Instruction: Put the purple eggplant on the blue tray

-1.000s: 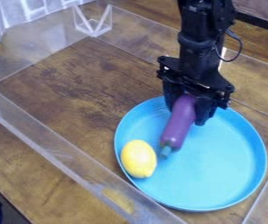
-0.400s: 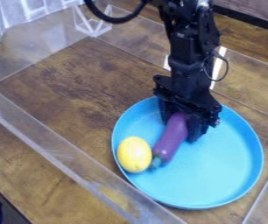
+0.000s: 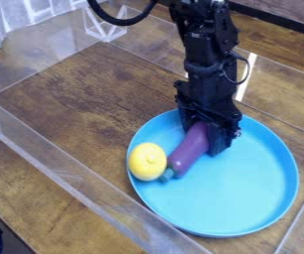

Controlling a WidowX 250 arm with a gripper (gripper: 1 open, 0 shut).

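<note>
A: From the one camera view, where do we place the purple eggplant [image 3: 190, 149]?

B: We see it lying on the blue tray [image 3: 254, 203], toward the tray's ten o'clock side, its long body running from about one o'clock down to seven o'clock. Its lower tip is just beside the yellow lemon [image 3: 147, 160], which sits at the tray's nine o'clock edge.

A: And the gripper [image 3: 208, 127]?

B: It points straight down over the eggplant's upper end. We see the jaws standing on either side of that end, spread about as wide as the eggplant; we cannot tell whether they press on it or merely straddle it.

A: Can we read any writing, brand or label?

B: None that we can make out; the black arm and the tray show no legible marks at this size.

A: What carries it all?

B: A dark wooden surface [image 3: 76, 94], with a clear plastic wall [image 3: 62, 164] running along its seven o'clock side and a clear plastic piece [image 3: 104, 22] at the far eleven o'clock corner.
</note>
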